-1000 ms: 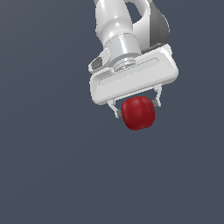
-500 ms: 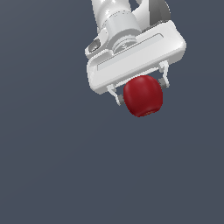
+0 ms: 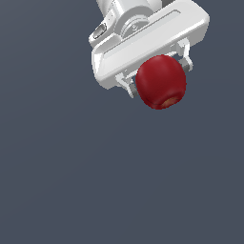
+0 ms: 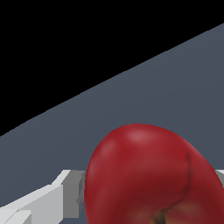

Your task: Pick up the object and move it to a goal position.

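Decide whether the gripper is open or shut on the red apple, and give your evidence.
Shut on it. In the exterior view the gripper has a finger against each side of the apple, which hangs clear of the grey surface.

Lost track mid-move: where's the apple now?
In the exterior view's upper right, the apple sits clamped between the white gripper's fingers, above the grey floor.

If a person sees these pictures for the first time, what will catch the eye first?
First comes the glossy dark red apple, held between the fingers of the white gripper near the top of the exterior view. A tan-orange spot shows on its lower end. In the wrist view the apple fills the foreground, with plain grey floor behind.
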Tool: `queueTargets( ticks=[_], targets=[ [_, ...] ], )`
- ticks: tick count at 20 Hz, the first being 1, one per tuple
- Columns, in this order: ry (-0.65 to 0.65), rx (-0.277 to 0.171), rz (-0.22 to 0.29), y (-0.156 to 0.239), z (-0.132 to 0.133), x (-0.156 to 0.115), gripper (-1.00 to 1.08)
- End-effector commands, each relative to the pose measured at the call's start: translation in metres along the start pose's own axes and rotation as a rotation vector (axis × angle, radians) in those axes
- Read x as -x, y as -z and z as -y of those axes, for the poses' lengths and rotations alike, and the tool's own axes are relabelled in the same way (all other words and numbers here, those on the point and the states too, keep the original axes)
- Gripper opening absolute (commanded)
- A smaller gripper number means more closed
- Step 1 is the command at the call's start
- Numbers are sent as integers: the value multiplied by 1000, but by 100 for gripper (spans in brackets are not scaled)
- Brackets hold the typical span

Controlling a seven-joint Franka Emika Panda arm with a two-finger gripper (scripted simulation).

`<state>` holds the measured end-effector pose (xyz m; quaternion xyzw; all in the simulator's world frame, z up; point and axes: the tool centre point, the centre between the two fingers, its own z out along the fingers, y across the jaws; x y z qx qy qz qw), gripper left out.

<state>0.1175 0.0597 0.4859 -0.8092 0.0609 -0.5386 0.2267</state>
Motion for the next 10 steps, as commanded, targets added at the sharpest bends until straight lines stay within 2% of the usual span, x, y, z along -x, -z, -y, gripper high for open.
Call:
queueTargets(
  ticks=[1, 10],
  targets=[
    [5, -13, -17, 4, 4, -6, -100],
    [10, -30, -35, 9, 9, -12, -100]
  ],
)
